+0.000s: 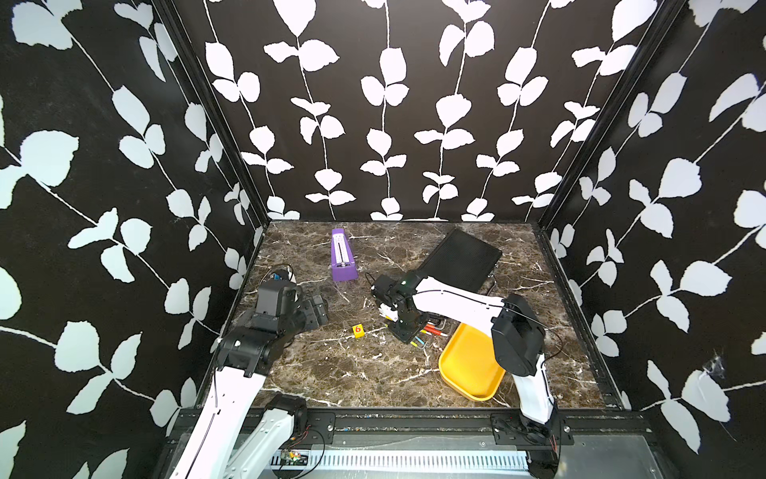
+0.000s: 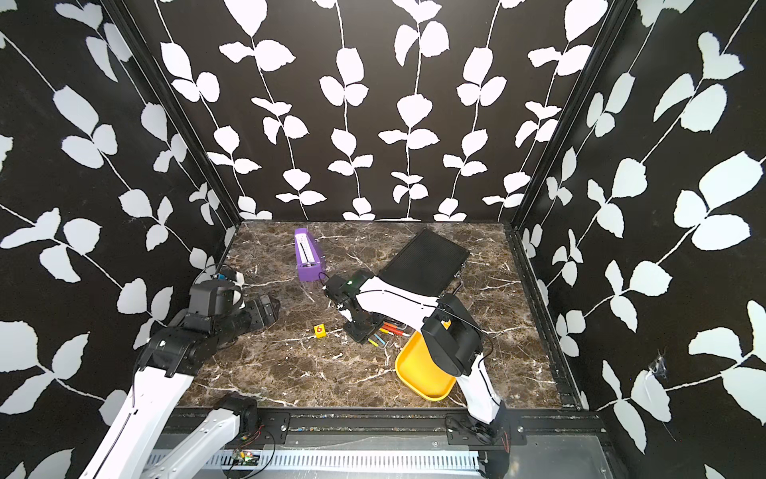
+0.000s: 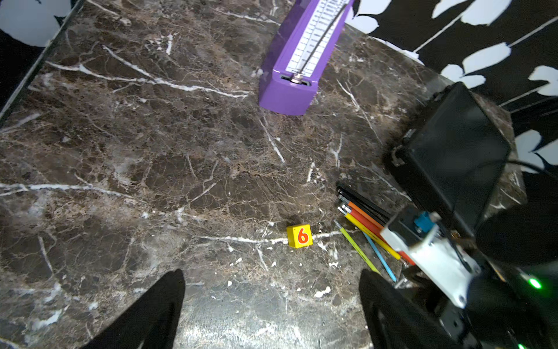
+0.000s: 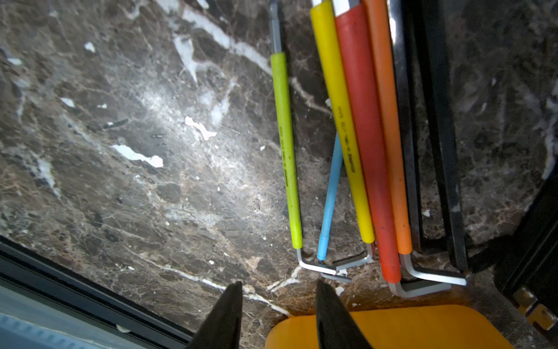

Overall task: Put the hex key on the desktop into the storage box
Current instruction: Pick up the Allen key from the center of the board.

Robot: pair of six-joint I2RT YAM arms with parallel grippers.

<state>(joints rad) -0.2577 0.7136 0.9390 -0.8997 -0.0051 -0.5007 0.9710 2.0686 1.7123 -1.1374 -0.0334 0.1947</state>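
Several hex keys (image 1: 431, 333) with coloured sleeves lie side by side on the marble desktop (image 1: 352, 373), just beyond the yellow storage box (image 1: 468, 365). In the right wrist view I see a green key (image 4: 285, 145), a thin blue one (image 4: 330, 196), then yellow (image 4: 344, 121), red (image 4: 368, 151), orange (image 4: 389, 121) and black ones (image 4: 437, 121). My right gripper (image 4: 279, 287) points down close above the keys' bent ends by the box's corner (image 4: 407, 326), jaws apart with nothing between them. My left gripper (image 3: 271, 302) hovers open at the left, holding nothing.
A purple metronome (image 1: 343, 259) stands at the back. A black ribbed case (image 1: 460, 259) lies at the back right, behind the right arm. A small yellow cube marked 6 (image 1: 358, 330) sits left of the keys. Patterned walls enclose three sides.
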